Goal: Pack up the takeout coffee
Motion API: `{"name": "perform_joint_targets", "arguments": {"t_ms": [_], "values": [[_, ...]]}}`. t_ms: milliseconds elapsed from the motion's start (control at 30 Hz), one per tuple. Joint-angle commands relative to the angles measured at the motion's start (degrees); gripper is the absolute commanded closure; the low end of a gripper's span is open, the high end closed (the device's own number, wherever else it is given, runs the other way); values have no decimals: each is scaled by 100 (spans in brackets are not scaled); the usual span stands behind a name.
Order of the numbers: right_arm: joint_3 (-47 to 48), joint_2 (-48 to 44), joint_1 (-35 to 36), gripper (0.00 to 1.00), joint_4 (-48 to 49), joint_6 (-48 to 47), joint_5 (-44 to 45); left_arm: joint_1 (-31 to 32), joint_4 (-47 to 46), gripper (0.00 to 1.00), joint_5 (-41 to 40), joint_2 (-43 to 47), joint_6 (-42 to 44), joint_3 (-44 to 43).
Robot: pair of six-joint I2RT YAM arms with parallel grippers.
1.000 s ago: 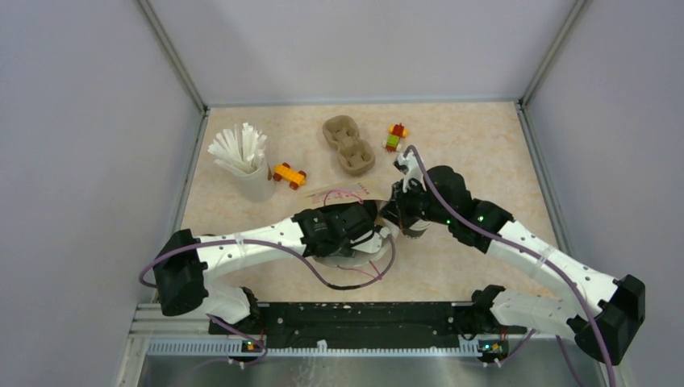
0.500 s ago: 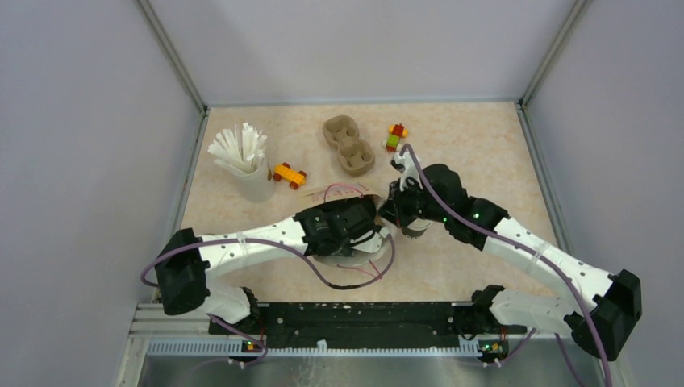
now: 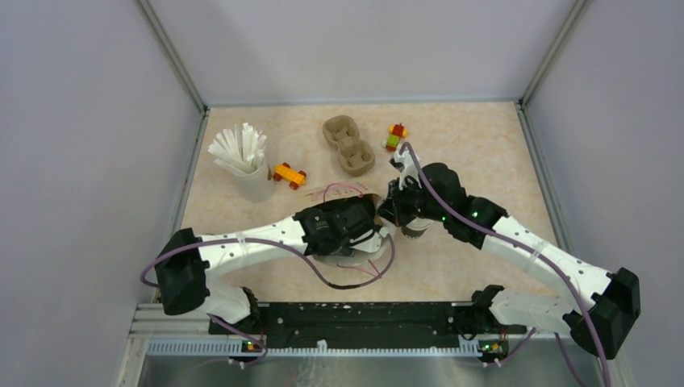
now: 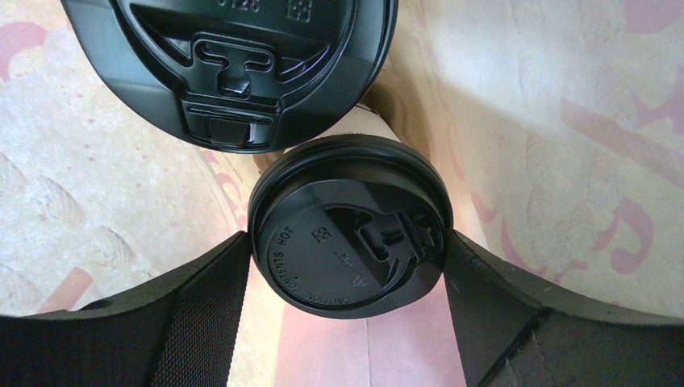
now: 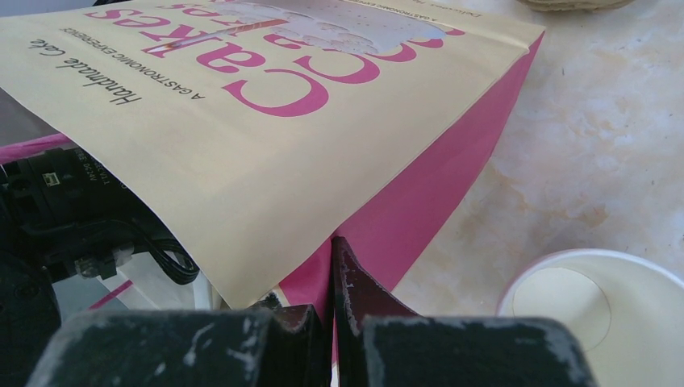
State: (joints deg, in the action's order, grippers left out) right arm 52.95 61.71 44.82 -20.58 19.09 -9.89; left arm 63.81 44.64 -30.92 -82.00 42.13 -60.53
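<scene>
Left jaws: spread wide, one finger (image 4: 202,322) on each side of a lidded cup (image 4: 323,258). Both fingers press against the rim of its black lid, so it is gripped. Cream paper with pink print surrounds the cup, so it sits inside the bag (image 5: 242,145). Cannot tell whether the cup is upright or lying.

Second lid (image 4: 234,64), also black, lies just beyond the first, rims nearly touching. What it sits on is hidden.

Right jaws: closed, pinching the bag's pink side fold at its edge. The cream face printed "Cakes" slopes down and away from them.

Open cup (image 5: 581,298): no lid, white inside, standing on the surface (image 5: 597,121) just beside the right jaws, outside the bag.

Top view: both wrists meet mid-surface. The tray (image 3: 348,146), stick cup (image 3: 254,181) and two brick toys (image 3: 289,174) (image 3: 395,136) sit farther back, apart from the arms.
</scene>
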Motion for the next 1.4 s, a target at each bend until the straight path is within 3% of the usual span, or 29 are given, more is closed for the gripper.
{"name": "perform_joint_targets", "arguments": {"t_ms": [0, 367, 400, 467, 533, 600, 667, 733, 833, 1233, 1367], "values": [[264, 51, -35, 100, 192, 86, -57, 13, -17, 34, 77, 154, 96, -171], [275, 78, -34, 100, 186, 77, -48, 9, -1, 33, 58, 162, 134, -252], [273, 78, -36, 100, 180, 77, -48, 9, -6, 39, 54, 158, 138, -268], [282, 76, -35, 100, 175, 72, -48, 9, 28, 61, 75, 145, 135, -314], [277, 69, -35, 100, 164, 61, -48, 9, 56, 63, 37, 127, 130, -345], [284, 71, -30, 100, 145, 57, -41, 9, 66, 74, 17, 115, 143, -384], [280, 69, -34, 100, 137, 53, -27, 14, 80, 79, 3, 115, 131, -439], [281, 52, -34, 100, 102, 44, -7, 9, 87, 73, -79, 137, 72, -482], [340, 45, -35, 100, 35, 27, 62, 9, 98, 50, -173, 202, 48, -471], [428, 82, -35, 100, -18, 62, 110, 155, 344, 32, 37, 132, -307, -793], [443, 56, -35, 100, -28, 71, 110, 178, 407, 31, 72, 144, -361, -748]]}}
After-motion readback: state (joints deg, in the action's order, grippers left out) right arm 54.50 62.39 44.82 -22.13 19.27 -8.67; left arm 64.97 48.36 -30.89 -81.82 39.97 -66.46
